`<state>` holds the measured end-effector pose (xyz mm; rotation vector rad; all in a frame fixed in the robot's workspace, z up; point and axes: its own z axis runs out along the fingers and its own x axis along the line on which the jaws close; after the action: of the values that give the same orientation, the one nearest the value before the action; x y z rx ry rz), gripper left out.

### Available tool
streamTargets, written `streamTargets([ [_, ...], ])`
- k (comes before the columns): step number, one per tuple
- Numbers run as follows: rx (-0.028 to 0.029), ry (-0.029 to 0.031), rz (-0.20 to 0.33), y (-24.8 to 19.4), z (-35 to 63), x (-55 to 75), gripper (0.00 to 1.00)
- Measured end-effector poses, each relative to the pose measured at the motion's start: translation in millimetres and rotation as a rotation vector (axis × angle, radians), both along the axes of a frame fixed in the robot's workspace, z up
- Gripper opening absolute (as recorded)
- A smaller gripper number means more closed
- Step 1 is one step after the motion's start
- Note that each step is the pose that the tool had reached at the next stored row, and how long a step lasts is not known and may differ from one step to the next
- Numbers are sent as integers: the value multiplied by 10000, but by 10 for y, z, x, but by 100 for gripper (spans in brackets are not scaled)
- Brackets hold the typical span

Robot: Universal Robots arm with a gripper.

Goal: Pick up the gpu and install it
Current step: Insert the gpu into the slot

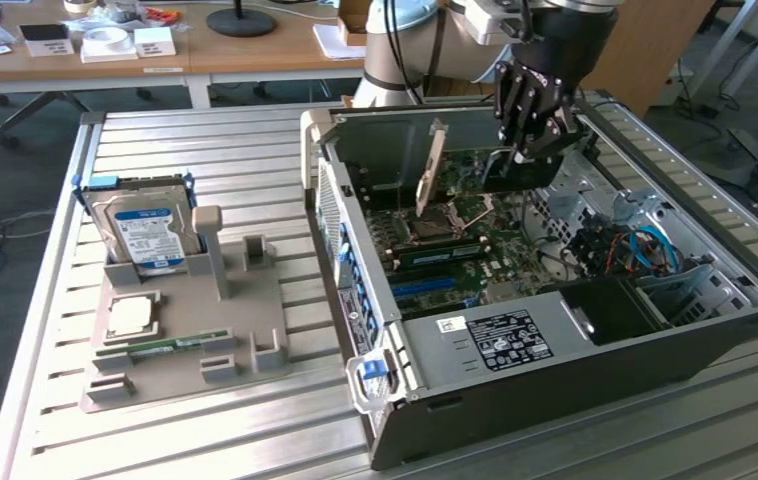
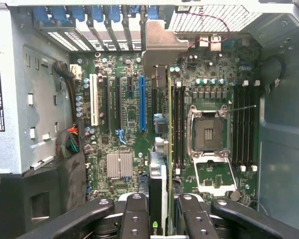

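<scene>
Black hand point(image 2: 162, 219) clamps one thin, flat gpu point(image 2: 158, 181) edge-on. One green motherboard point(image 2: 119, 124) lies beneath, inside a grey metal case point(image 2: 20, 99)

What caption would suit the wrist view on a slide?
End effector holds the thin flat GPU card edge-on over the green motherboard.

The open case point(image 1: 553, 350) lies on the surface point(image 1: 219, 435) at the exterior view's right, the gpu point(image 2: 158, 186) on edge inside it above the motherboard point(image 2: 104, 144), and a tray point(image 1: 239, 315) bearing the hard drive point(image 1: 146, 235) sits beside it at that view's left.
</scene>
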<state>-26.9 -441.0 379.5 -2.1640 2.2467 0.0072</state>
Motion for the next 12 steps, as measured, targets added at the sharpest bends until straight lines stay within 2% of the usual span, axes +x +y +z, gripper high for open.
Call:
streamTargets([
  [12, 3, -1, -1, -21, -1, -1, 27],
])
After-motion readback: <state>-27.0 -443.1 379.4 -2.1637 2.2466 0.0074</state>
